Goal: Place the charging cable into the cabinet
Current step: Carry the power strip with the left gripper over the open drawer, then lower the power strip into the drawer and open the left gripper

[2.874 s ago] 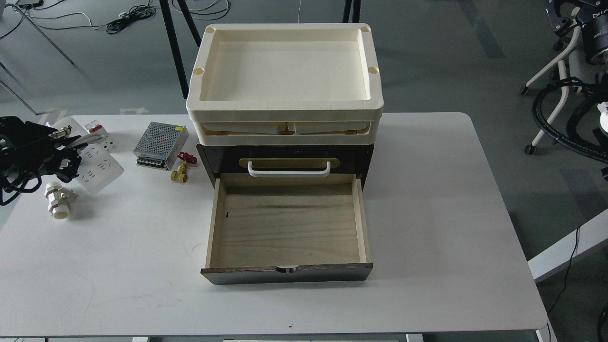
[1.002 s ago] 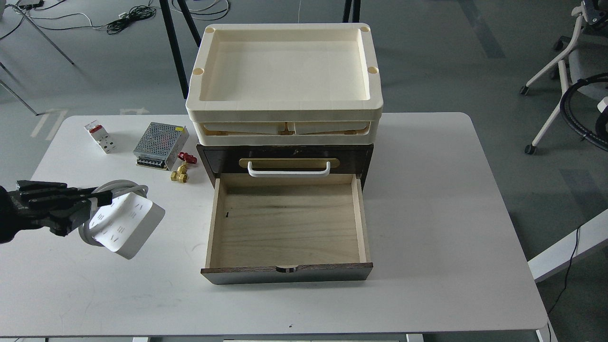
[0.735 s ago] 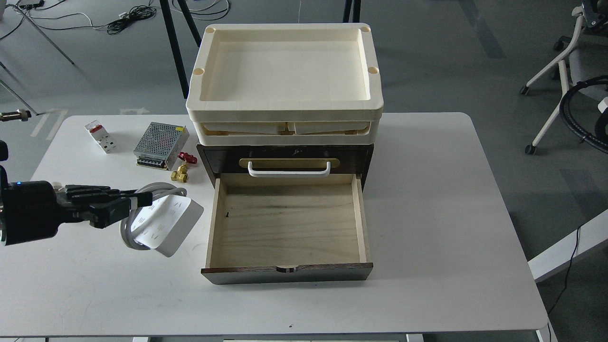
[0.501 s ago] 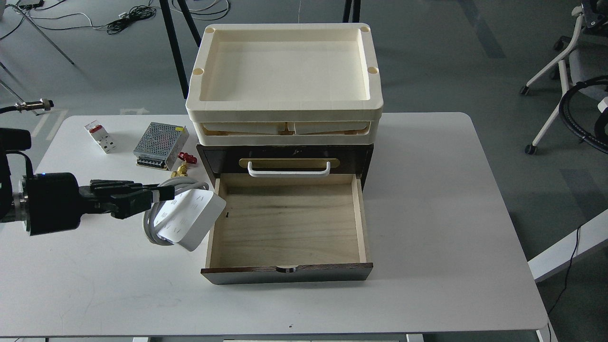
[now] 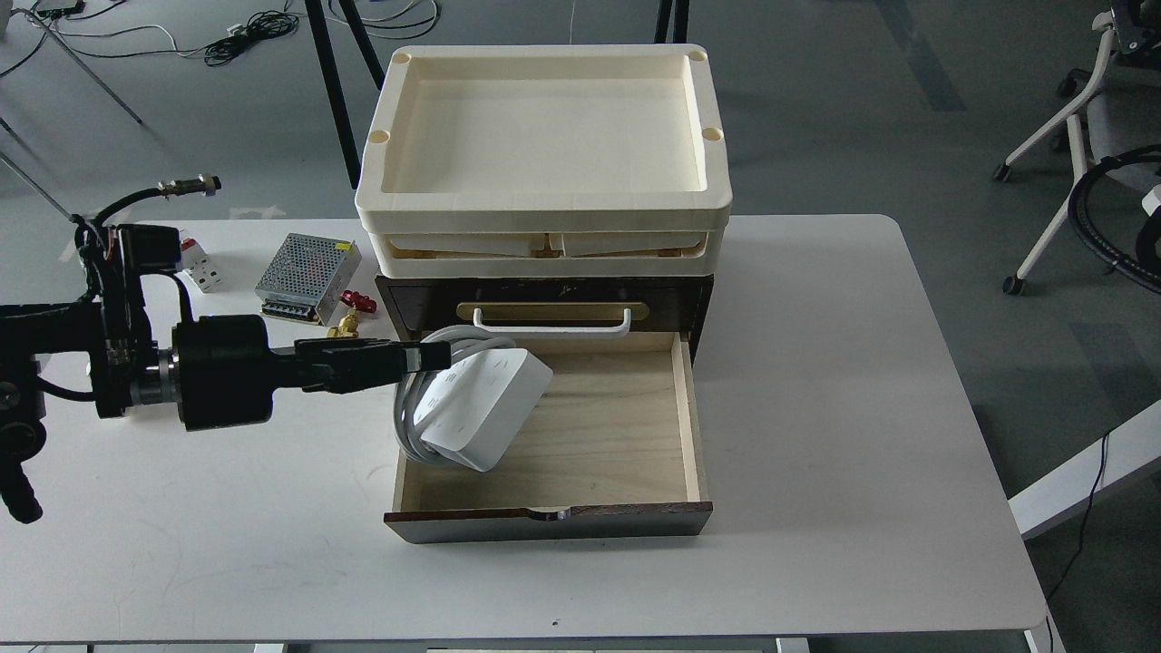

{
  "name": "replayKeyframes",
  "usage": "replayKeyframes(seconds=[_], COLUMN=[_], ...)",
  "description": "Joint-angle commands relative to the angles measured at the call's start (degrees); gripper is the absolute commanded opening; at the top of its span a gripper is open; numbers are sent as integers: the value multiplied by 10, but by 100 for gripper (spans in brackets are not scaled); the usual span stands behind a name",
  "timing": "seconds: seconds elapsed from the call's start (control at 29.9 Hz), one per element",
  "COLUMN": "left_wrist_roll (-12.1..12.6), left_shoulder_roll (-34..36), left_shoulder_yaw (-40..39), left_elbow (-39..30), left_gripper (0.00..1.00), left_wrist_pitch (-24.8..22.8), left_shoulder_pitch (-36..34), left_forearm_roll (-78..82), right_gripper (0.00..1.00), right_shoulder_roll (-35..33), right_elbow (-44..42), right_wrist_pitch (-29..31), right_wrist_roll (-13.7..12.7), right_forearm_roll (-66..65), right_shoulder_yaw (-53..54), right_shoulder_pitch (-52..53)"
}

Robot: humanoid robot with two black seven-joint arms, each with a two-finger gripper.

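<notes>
The charging cable (image 5: 485, 408), a white power strip with its cord looped around it, hangs tilted over the left part of the open lower drawer (image 5: 617, 435) of the dark brown cabinet (image 5: 689, 304). My left gripper (image 5: 426, 356) comes in from the left and is shut on the charging cable's upper end, holding it above the drawer's light wood floor. The upper drawer, with its white bar handle (image 5: 551, 322), is closed. My right gripper is out of view.
Two stacked cream trays (image 5: 544, 195) sit on top of the cabinet. A perforated metal power supply (image 5: 304, 265), a small red and brass valve (image 5: 354, 313) and a white breaker (image 5: 201, 269) lie on the white table (image 5: 862, 408) left of the cabinet.
My left arm has lifted the charging cable from the table's left side and carried it rightward, from beside the drawer to above its left part.
</notes>
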Motion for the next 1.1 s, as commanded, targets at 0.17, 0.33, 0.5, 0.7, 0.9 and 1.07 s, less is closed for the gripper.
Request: replayKeyframes(seconds=[0.17,0.33,0.5,0.7,0.9,1.07], left_wrist_roll=[0,0,0,0,0,0], left_shoulder_roll=[-51,-85,-121,-140,-155,-180], left_shoulder_yaw=[-1,-1,0,0,4,7], left_elbow=[32,58,97,105,129,175], left_gripper=[6,6,6,6,6,6], left_wrist_pitch=[13,31,43,59,78,80], left_shoulder_pitch=[8,32,56,67,70,78], left_forearm_roll=[-29,-44,-44,-37,-34,-32], right_gripper=[99,99,99,99,99,99], right_shoulder_roll=[-1,-1,-3,-3,-3,-6], right_elbow=[-1,-1,-1,-1,-1,-1], right_wrist_pitch=[0,0,0,0,0,0], right_wrist_roll=[0,0,0,0,0,0], right_forearm_roll=[1,0,0,1,1,1], right_shoulder_yaw=[0,1,1,1,1,1], right_shoulder_pitch=[-1,-1,-1,-5,-6,-8])
